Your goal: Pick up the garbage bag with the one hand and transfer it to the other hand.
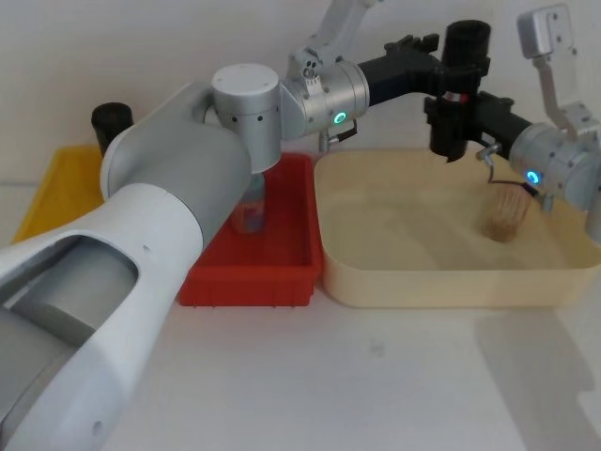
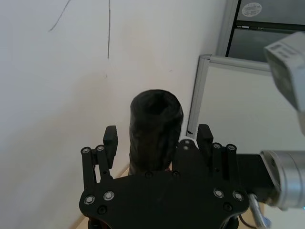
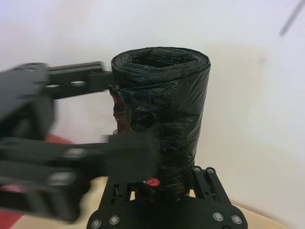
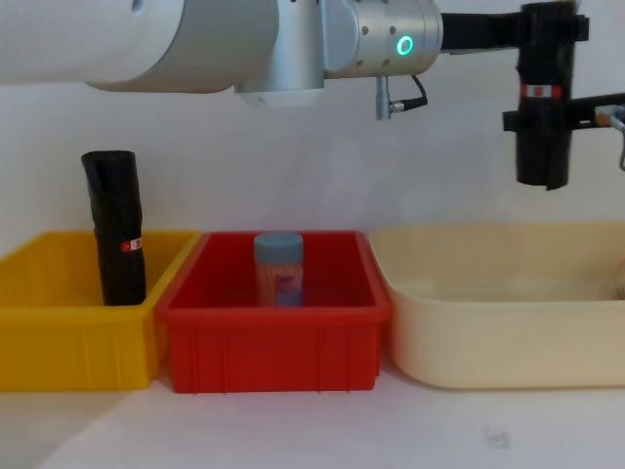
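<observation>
Above the cream tub (image 1: pixel 441 282), only my right gripper (image 1: pixel 460 117) pinches the upright garbage bag (image 1: pixel 460 89); my left gripper is open around it.

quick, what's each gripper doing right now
Left gripper: open around the garbage bag, held upright above the cream bin.
Right gripper: fingers round the same bag lower down, gripping it.

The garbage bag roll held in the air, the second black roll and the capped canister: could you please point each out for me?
garbage bag (image 4: pixel 543 117), chest view, on its black side below the red label.
second black roll (image 4: pixel 115 210), chest view, on its upper body, standing in the yellow bin.
capped canister (image 4: pixel 279 269), chest view, mid-body, in the red bin.
</observation>
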`<action>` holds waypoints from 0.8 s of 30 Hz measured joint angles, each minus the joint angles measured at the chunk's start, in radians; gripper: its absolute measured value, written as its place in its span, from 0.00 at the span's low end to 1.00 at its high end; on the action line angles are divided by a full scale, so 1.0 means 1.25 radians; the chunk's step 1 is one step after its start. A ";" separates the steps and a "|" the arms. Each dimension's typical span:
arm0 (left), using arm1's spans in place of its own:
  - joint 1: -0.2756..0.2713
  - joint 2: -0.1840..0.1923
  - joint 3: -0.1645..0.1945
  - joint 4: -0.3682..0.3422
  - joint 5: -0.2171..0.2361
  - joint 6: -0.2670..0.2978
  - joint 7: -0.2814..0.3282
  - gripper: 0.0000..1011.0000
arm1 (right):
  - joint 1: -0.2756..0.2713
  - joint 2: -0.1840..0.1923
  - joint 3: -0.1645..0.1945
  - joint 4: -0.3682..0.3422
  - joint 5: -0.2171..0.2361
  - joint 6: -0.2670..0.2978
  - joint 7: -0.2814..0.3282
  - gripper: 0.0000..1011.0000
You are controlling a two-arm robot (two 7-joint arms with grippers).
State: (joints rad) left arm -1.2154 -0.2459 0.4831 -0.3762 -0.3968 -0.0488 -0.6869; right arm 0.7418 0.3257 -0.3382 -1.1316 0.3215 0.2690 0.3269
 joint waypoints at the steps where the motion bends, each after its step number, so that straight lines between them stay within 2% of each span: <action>1: 0.000 0.000 0.000 0.000 0.000 0.000 0.000 0.99 | 0.005 0.000 0.004 0.011 0.000 0.001 -0.003 0.53; 7: 0.000 0.000 0.000 0.000 0.000 0.000 0.000 0.99 | 0.015 0.003 0.018 0.042 0.000 0.011 -0.007 0.53; 15: 0.000 0.000 0.000 0.000 0.000 0.000 0.000 0.99 | 0.003 0.014 0.027 0.036 0.006 0.019 0.013 0.54; 24: 0.000 0.000 0.000 0.000 0.000 0.000 0.000 0.99 | -0.012 0.023 0.033 0.019 0.012 0.025 0.030 0.80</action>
State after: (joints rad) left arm -1.2154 -0.2459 0.4831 -0.3762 -0.3968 -0.0488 -0.6869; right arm 0.7264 0.3542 -0.2969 -1.1075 0.3368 0.2997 0.3644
